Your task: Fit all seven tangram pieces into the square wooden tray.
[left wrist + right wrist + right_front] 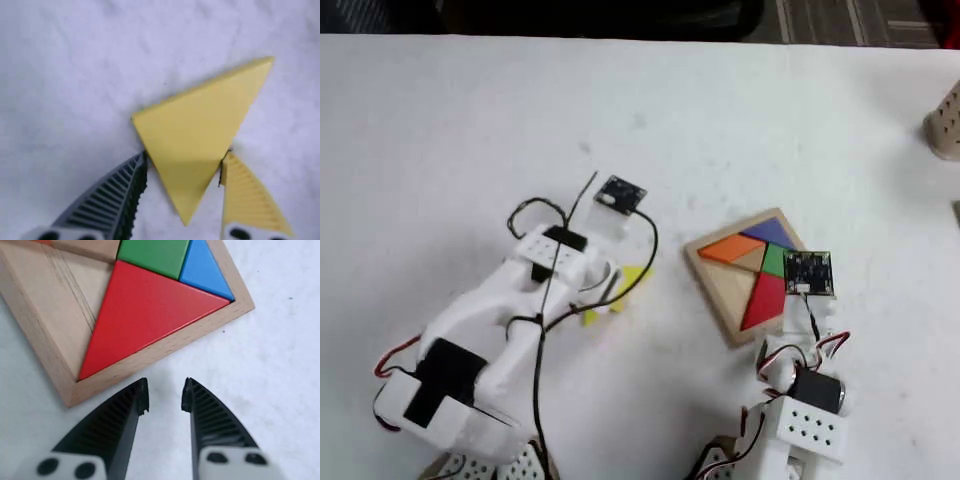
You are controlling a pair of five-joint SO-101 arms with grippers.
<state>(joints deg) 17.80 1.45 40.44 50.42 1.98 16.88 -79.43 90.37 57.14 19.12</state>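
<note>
A yellow triangle [195,130] lies flat on the white table, left of the square wooden tray [715,290]. My left gripper [183,159] is shut on it, the dark finger [122,192] and the yellow finger [245,192] pressing on two of its edges. In the tray sit an orange parallelogram [730,247], a blue piece [770,232], a green square [775,261] and a red triangle [145,305]. Part of the tray floor [75,285] is bare wood. My right gripper [165,395] is open just outside the tray's near rim [165,347], with nothing between its fingers.
Black cables [545,300] loop over the left arm's white body. The right arm's gripper stands close to the tray's near corner. A beige object [945,125] sits at the far right edge. White table stretches beyond the tray.
</note>
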